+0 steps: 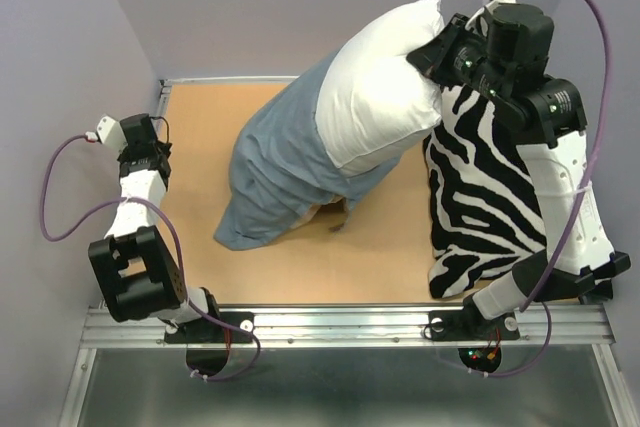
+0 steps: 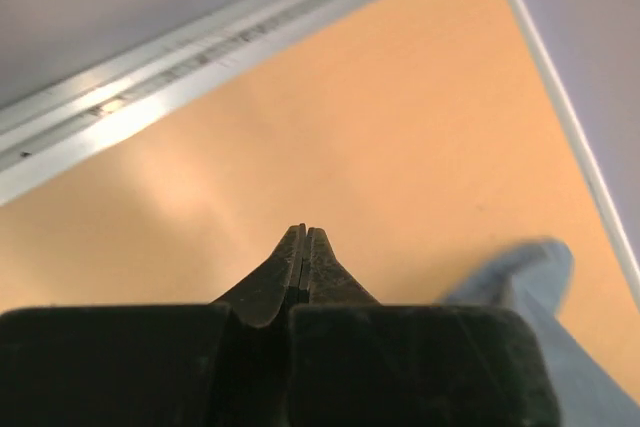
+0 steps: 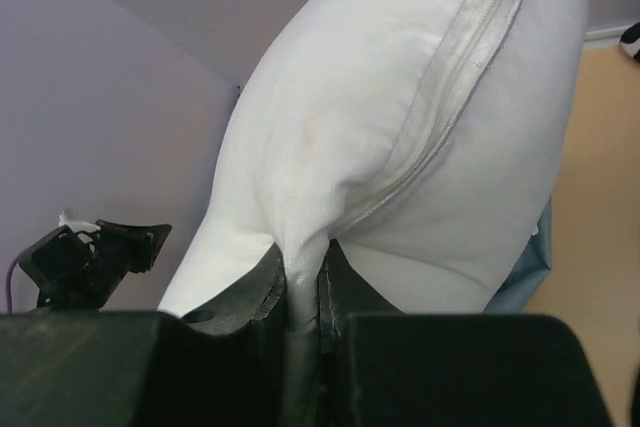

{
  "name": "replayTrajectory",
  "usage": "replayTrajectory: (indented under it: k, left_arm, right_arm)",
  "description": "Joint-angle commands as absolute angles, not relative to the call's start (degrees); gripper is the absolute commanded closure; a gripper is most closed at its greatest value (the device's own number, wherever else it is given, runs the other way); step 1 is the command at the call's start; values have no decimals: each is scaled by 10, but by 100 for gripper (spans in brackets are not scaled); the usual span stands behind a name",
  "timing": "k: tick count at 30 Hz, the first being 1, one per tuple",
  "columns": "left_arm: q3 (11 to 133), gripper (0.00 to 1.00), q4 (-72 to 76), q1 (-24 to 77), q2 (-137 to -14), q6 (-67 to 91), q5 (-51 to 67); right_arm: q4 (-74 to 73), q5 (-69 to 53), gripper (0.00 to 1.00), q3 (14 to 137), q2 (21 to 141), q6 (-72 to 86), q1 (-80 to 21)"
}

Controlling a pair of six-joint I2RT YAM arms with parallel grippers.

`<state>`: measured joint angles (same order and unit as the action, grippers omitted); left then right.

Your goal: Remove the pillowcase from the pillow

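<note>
**Right claw.** The right claw point(image 1: 432, 52) was found pressed shut on the pillow point(image 1: 385, 87). In the wrist view, a pinch of white cloth just beside the zipped seam was seen nipped between its fingers point(image 3: 262, 285). From that grip the pillow point(image 3: 400, 127) extended away from the claw, and its held end appeared to be lifted clear of the table point(image 1: 200, 127).

**Pillowcase.** The half of the pillow nearest the right claw was found bare. The pillowcase point(image 1: 275, 167) was bunched around the half farther from the claw. Its slack end was lying on the table beyond that.

**Left claw.** The left claw point(image 1: 145, 132) was found with its fingers closed together on nothing point(image 2: 305, 239), over bare table and well apart from the pillow. One blurred corner of the pillowcase point(image 2: 530, 277) was noted low and to the right of its fingertips.

**Other items.** A zebra-striped cushion point(image 1: 485, 197) was noted just beside the right claw, on its near side. It was not gripped.

**Progress.** The removal was judged to be about half done. The cover had yet to be drawn off the enclosed half. Since the case was held by neither claw, a hold on the fabric by the left claw was judged likely to be needed. The task was not found complete.
</note>
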<state>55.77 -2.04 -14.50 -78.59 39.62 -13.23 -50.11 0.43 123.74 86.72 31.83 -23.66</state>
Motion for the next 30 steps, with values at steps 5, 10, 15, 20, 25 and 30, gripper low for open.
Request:
replayTrajectory:
  k: [5, 10, 15, 20, 25, 30]
  left_arm:
    - [617, 100, 31, -143, -819, 364, -71]
    - [694, 94, 5, -68, -824, 312, 67]
    - [734, 57, 1, 51, -750, 231, 100]
    - [771, 41, -44, 225, -653, 168, 8]
    - [784, 23, -42, 412, -602, 121, -187]
    - [802, 10, -35, 568, -616, 18, -337]
  right_arm:
    - [-435, -22, 100, 1330, 844, 302, -230]
    - [-432, -122, 99, 1306, 894, 295, -230]
    - [-421, -149, 99, 1257, 906, 282, -231]
    - [-418, -145, 99, 1243, 919, 272, -234]
    - [-419, -142, 99, 1255, 933, 275, -236]
    - [-418, -135, 100, 1259, 940, 282, -238]
